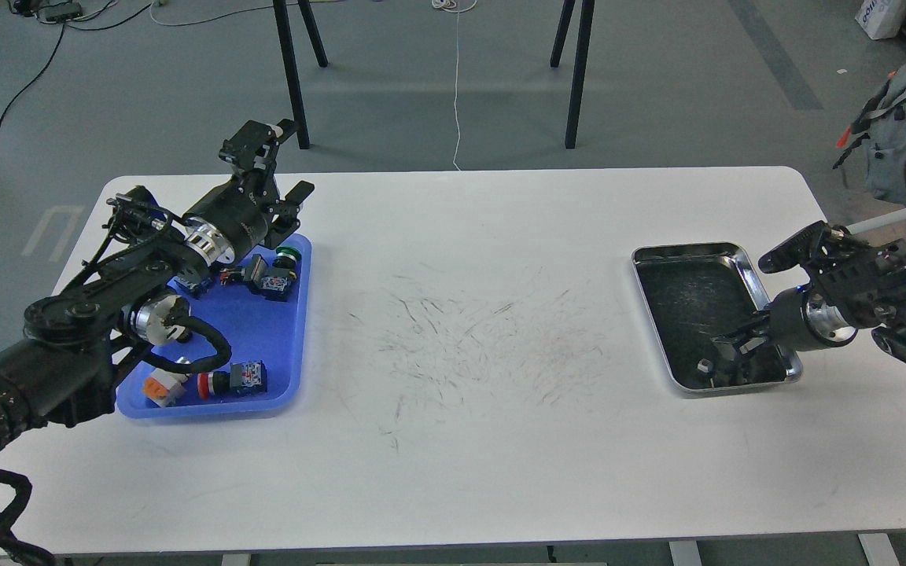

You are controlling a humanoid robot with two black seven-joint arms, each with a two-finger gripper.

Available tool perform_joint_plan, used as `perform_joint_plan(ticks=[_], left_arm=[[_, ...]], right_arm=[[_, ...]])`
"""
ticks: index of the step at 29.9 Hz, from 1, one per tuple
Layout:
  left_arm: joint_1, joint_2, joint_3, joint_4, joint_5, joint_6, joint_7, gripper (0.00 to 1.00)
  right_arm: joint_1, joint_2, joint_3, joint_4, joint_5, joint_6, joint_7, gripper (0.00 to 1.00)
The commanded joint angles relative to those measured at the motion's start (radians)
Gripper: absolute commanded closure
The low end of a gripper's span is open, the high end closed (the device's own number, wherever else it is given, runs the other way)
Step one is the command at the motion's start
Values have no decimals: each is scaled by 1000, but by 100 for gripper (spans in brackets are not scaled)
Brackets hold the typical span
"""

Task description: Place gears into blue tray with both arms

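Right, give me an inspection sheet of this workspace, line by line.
Surface: white table, dark scuff marks across its middle.
Job's things: blue tray at left holds push-button switches; a small object lies in the silver tray at right, too small to identify.
Clutter: nothing seen on the bare tabletop.
Grippers: left tool raised over the blue tray's far edge, fingers apart; right tool down inside the silver tray, state unclear.
Cables: white cord and black cables on the floor.
Surroundings: black stand legs, grey backpack at right.
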Motion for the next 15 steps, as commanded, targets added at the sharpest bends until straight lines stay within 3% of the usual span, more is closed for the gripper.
perform_joint_plan(ticks=[1,6,15], left_arm=[[0,1,0,0,0,0,0,0],[2,1,0,0,0,0,0,0],[3,6,2,0,0,0,0,0]], right_arm=[[0,-1,0,1,-2,-3,0,71],[1,7,-1,2,-2,-7,0,86],[18,17,5,4,-1,-13,0,90]])
